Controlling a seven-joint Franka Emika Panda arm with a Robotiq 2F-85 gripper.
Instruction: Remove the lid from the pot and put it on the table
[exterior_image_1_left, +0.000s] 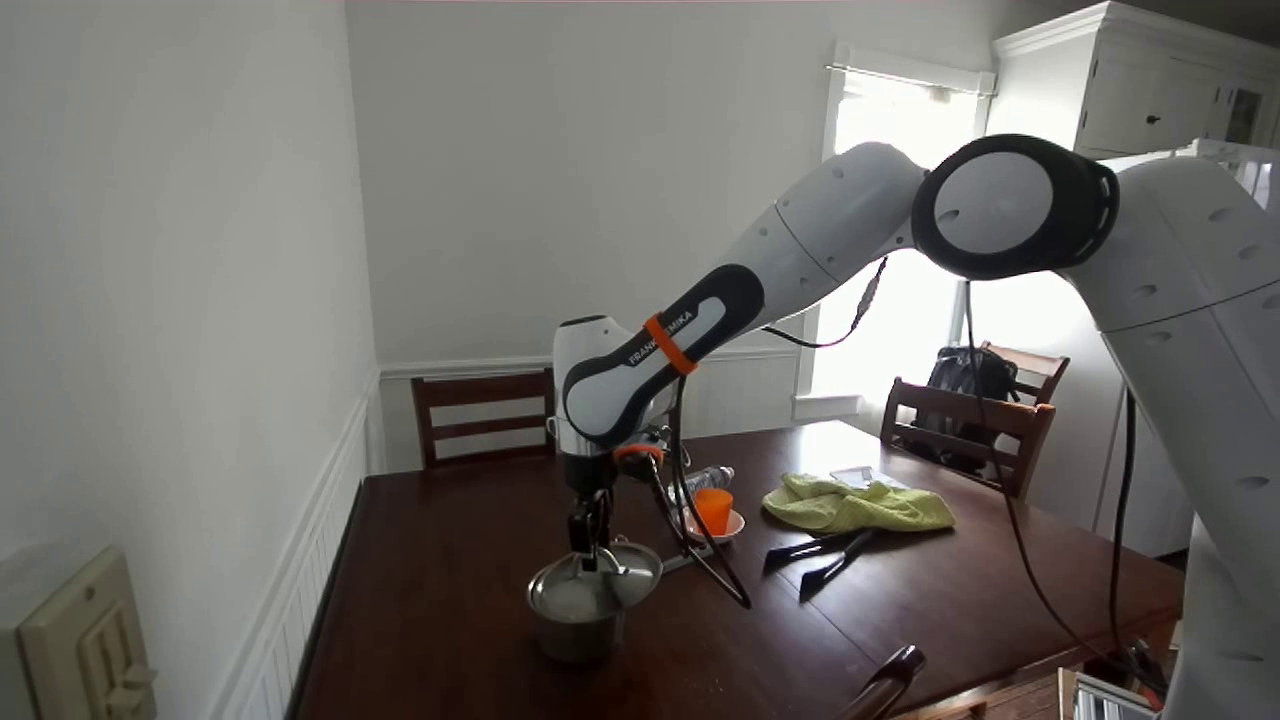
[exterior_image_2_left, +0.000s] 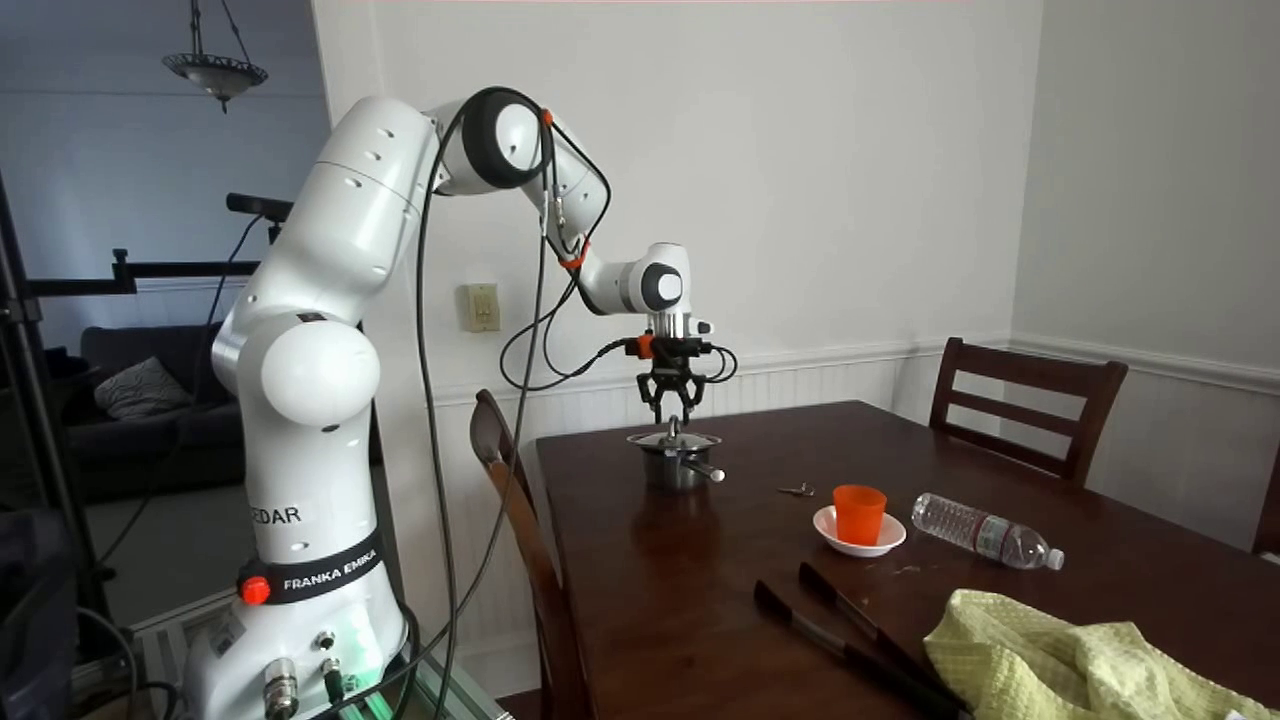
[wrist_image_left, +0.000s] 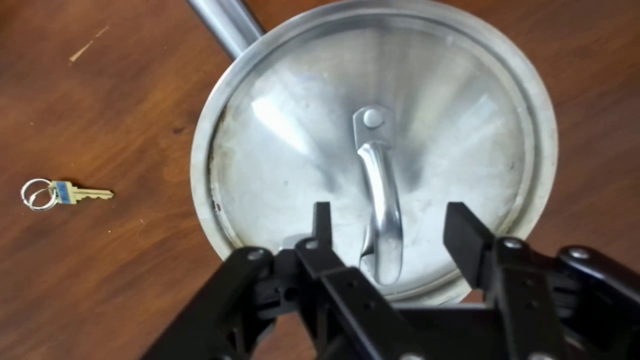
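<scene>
The round silvery lid (wrist_image_left: 310, 180) sits on the steel pot (exterior_image_2_left: 672, 472), its arched metal handle (wrist_image_left: 382, 200) standing up from the middle. The pot's side handle (wrist_image_left: 225, 25) sticks out beyond the lid's rim; the pot's walls are hidden beneath the lid in the wrist view. The pot stands on the dark wooden table (exterior_image_2_left: 640, 600). My gripper (wrist_image_left: 385, 215) is open and empty above the lid, with one fingertip on each side of the lid's handle and gaps to both. In an exterior view, the fingertips (exterior_image_2_left: 672, 414) hang just at the top of the lid's handle.
A key on a ring (wrist_image_left: 82, 192) lies beside the pot. An orange cup (exterior_image_2_left: 859, 514) on a white dish (exterior_image_2_left: 832, 530), a plastic bottle (exterior_image_2_left: 985, 530), black tongs (exterior_image_2_left: 850, 640) and a yellow-green cloth (exterior_image_2_left: 1060, 655) lie further along the table. A wall runs along the pot's side.
</scene>
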